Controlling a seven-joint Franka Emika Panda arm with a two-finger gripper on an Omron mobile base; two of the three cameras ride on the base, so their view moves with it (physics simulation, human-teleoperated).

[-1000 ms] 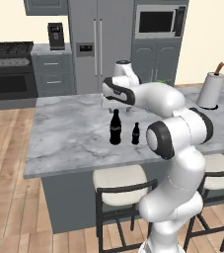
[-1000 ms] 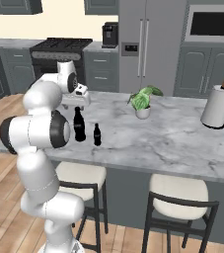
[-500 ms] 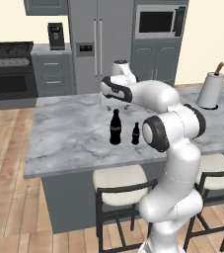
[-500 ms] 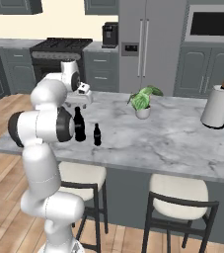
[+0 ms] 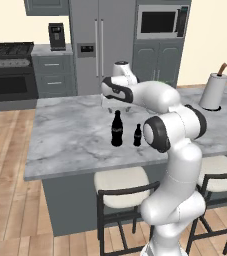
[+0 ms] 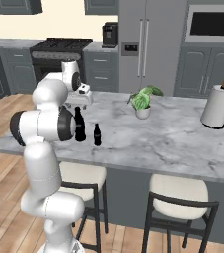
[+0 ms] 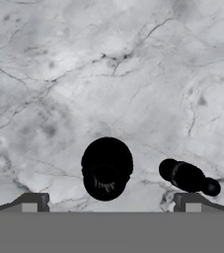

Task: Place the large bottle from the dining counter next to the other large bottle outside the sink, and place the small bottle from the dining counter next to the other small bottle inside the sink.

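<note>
Stools [image 5: 122, 181] with cream seats stood nearest, tucked under the worktop [image 5: 70, 137]. Above it the claw [image 5: 116, 104] hung released, jaws spread wide and pointing straight down, probably so it could drop over a bottle neck. Almost directly beneath stood the large bottle [image 5: 117, 129], upright, its cap seen end-on from the hand; the small bottle [image 5: 137, 135] stood just beside it, apart. Farther off sat a potted plant [image 6: 143, 102] and paper-towel roll [image 6: 216, 105]

My white arm reaches forward, elbow bent, wrist turned down; my two-finger gripper [image 7: 107, 200] points straight down, dark fingers [image 7: 33, 201] spread wide, holding nothing.
</note>
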